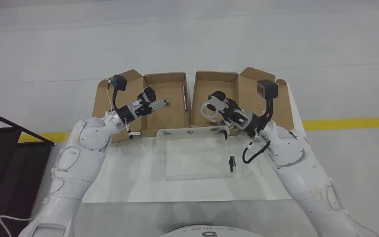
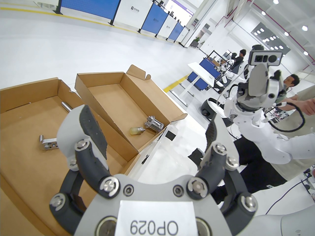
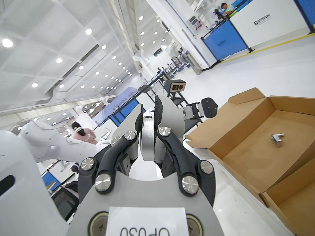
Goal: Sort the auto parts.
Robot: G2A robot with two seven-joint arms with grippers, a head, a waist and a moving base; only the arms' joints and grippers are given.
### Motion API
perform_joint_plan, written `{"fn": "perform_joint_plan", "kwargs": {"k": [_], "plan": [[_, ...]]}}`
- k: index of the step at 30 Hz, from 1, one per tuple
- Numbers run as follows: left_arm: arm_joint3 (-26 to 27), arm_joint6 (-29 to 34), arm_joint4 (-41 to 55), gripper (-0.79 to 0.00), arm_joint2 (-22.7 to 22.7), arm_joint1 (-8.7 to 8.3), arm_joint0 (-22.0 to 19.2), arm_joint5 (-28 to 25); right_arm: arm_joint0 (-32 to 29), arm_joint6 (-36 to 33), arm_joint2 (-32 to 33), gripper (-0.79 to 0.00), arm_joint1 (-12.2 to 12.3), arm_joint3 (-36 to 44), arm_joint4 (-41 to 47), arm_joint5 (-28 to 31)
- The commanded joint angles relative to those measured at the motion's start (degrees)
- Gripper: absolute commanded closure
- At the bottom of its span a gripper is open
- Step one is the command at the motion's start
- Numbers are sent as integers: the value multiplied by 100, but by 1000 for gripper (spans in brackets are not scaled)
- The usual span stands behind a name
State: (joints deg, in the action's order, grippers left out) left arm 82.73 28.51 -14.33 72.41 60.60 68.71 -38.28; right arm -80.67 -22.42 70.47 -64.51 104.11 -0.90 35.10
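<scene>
Right gripper [image 1: 213,110]: fingers [image 3: 169,114] clamped tight on a silver ring part [image 3: 147,138], pads pressing both flat faces. The part is off the table, hanging over the near edge of the right box [image 1: 204,83], at the corner closest to the left box [image 1: 172,118].

Left gripper [image 1: 161,103]: fingers [image 2: 94,133] wide apart, nothing between them. It hovers over the middle of the left box, above the floor, touching nothing.

Left box contents: a flat bracket [image 2: 48,143] with small holes lies on the floor, and a thin rod [image 1: 185,96] lies along the wall that faces the right box.

Right box contents: a finned cylinder [image 2: 153,123] and a yellowish capsule [image 2: 136,130] lie side by side on the floor, just beside each other. Can't tell if they touch.

Both boxes are open with flaps out, set next to each other at the far side of the table [image 1: 136,172]. A clear tray [image 1: 195,172] sits on the table nearer the robot, between the two arms, its far rim just beside the boxes' near walls.
</scene>
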Motion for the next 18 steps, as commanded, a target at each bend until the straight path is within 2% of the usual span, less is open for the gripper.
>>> {"fn": "perform_joint_plan", "kwargs": {"k": [1, 5, 7, 12, 18], "plan": [[0, 0, 0, -785, 0, 0, 0, 0, 2, -8, -34, 0, -7, -47, 127, 32], [0, 0, 0, -785, 0, 0, 0, 0, 22, -17, -105, 0, -22, -106, 96, 46], [0, 0, 0, -785, 0, 0, 0, 0, 8, -108, -224, 0, -39, -136, 649, 159], [0, 0, 0, -785, 0, 0, 0, 0, 189, -153, 173, 0, -19, -945, 1906, 219], [0, 0, 0, -785, 0, 0, 0, 0, 249, 115, 547, 0, -20, -1918, 2482, 57]]}}
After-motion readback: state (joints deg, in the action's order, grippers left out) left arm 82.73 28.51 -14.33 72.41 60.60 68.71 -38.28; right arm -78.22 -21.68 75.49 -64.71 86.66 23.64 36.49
